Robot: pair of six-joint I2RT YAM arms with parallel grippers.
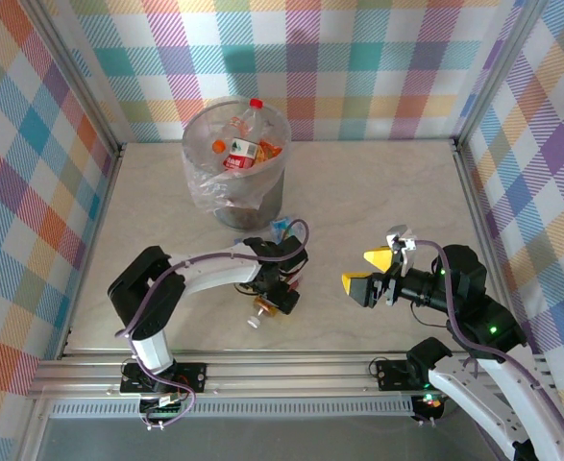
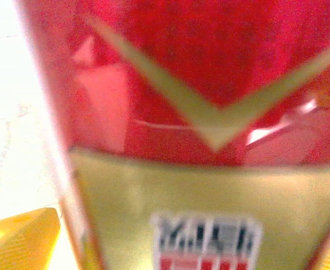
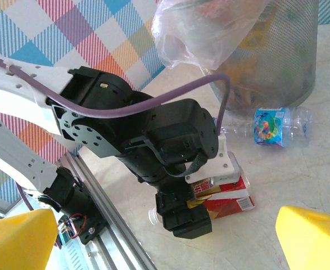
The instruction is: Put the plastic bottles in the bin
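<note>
Right tool [image 1: 366,271] hangs spread wide and empty, off to the left tool's side. The left tool [image 1: 278,298] is down at the tabletop [image 1: 378,192], yellow fingers [image 2: 18,239] splayed apart either side of a red-and-gold labelled bottle [image 3: 226,199] lying directly beneath it — straddled, not pinched. Best play, I'd say: close squarely across the barrel, mid-label, then lift high. Just beyond the tool lies a clear blue-labelled bottle [image 3: 271,126] — don't clip it. Farther beyond stands the bin [image 1: 257,206], bottles already inside.

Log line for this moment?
left gripper astride red-and-gold-labelled plastic bottle on table, grip unclear | right gripper open | round grey bin part-filled
</note>
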